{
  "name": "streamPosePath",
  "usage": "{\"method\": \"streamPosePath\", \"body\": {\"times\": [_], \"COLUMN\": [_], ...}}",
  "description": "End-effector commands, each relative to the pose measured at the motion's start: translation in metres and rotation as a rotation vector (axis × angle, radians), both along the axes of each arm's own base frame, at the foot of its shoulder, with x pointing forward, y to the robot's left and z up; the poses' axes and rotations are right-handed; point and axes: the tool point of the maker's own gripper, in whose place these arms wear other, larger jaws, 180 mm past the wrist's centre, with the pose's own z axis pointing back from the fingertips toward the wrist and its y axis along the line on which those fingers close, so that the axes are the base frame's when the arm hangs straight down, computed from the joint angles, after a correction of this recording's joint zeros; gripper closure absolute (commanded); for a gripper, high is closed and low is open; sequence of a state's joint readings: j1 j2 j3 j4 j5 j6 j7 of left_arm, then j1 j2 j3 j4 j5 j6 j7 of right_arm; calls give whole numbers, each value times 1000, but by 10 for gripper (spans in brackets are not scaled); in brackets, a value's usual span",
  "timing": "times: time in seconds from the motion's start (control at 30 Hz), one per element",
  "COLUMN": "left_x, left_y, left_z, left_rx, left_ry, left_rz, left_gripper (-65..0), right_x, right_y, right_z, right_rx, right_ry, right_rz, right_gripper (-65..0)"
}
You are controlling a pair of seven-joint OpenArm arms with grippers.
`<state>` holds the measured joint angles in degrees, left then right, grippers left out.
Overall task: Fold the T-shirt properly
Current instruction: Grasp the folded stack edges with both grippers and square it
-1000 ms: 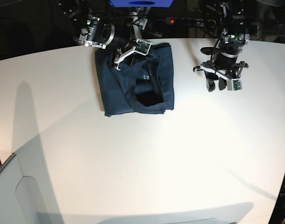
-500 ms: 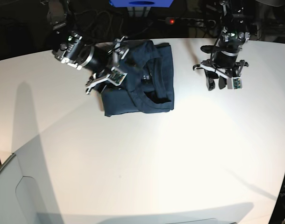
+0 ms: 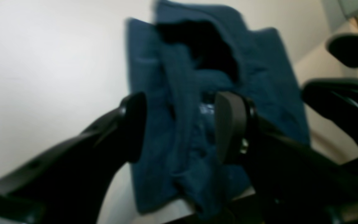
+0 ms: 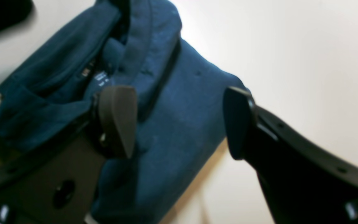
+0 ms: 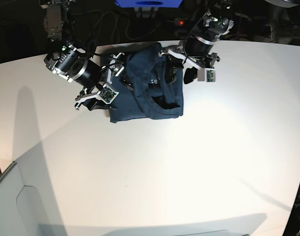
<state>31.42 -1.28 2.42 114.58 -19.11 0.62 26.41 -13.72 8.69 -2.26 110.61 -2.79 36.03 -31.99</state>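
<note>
While folded on the table [image 5: 199, 162], the T-shirt [image 5: 145, 91] between 2 arms.

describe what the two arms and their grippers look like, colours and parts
Both arms are black with silver-grey bands at the wrist. Each ends in a two-finger gripper: left gripper, right gripper, with curved black fingers and flat, dark matte pads. Small white camera modules sit at the wrists, and black cables trail behind them.
</note>
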Motion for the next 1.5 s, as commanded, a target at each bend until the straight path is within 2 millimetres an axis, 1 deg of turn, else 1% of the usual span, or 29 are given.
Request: {"method": "streamPosePath", "body": {"times": [0.0, 0.07, 0.1, 0.2, 0.27, 0.37, 0.43, 0.53, 0.57, 0.67, 0.73, 0.87, 1.17, 1.2, 1.23, 1.3, 1.33, 1.37, 1.47], "left_x": [5, 13, 14, 11, 17, 16, 20, 21, 20, 16, 12, 7, 2, 2, 1, 3, 3, 4, 4], "left_y": [-2, -4, -4, -4, -4, -4, -7, -12, -16, -29, -34, -35, -32, -32, -32, -32, -31, -31, -31], "left_z": [9, 14, 14, 0, -4, -17, -20, -21, -21, -21, -26, -37, -35, -35, -36, -36, -36, -36, -35], "left_rx": [-12, -15, -15, -14, -16, -17, -24, -40, -45, -57, -63, -60, -53, -53, -52, -52, -52, -50, -50], "left_ry": [-38, -63, -60, -27, -27, 7, 8, 15, 15, 21, 37, 67, 68, 68, 71, 66, 67, 66, 63], "left_rz": [2, -2, -5, -1, -2, -1, 1, 2, -7, -48, -57, -58, -53, -53, -53, -56, -53, -52, -52], "left_gripper": [-341, -340, -340, -340, -340, -339, -338, -334, -320, -246, -222, -222, -214, -202, -173, -80, -15, 0, 0], "right_x": [2, 2, 2, 1, 0, 1, 1, 0, 0, 0, 0, 0, 1, 1, 1, 1, 1, 1, 1], "right_y": [3, 3, 3, 3, 3, 3, 3, 2, 2, 2, 2, 1, 1, 1, 1, 1, 1, 1, 1], "right_z": [10, 9, 9, 8, 8, 8, 8, 7, 7, 7, 7, 7, 7, 7, 7, 7, 7, 7, 7], "right_rx": [25, 25, 25, 24, 24, 22, 22, 22, 22, 22, 22, 19, 17, 17, 17, 17, 17, 17, 17], "right_ry": [-31, -29, -28, -25, -24, -24, -24, -23, -23, -21, -21, -21, -23, -23, -23, -23, -23, -23, -23], "right_rz": [17, 17, 17, 17, 17, 17, 17, 14, 14, 14, 14, 14, 13, 13, 13, 13, 13, 13, 13], "right_gripper": [-415, -415, -415, -415, -415, -415, -415, -415, -415, -414, -414, -414, -413, -413, -413, -413, -413, -413, -413]}}
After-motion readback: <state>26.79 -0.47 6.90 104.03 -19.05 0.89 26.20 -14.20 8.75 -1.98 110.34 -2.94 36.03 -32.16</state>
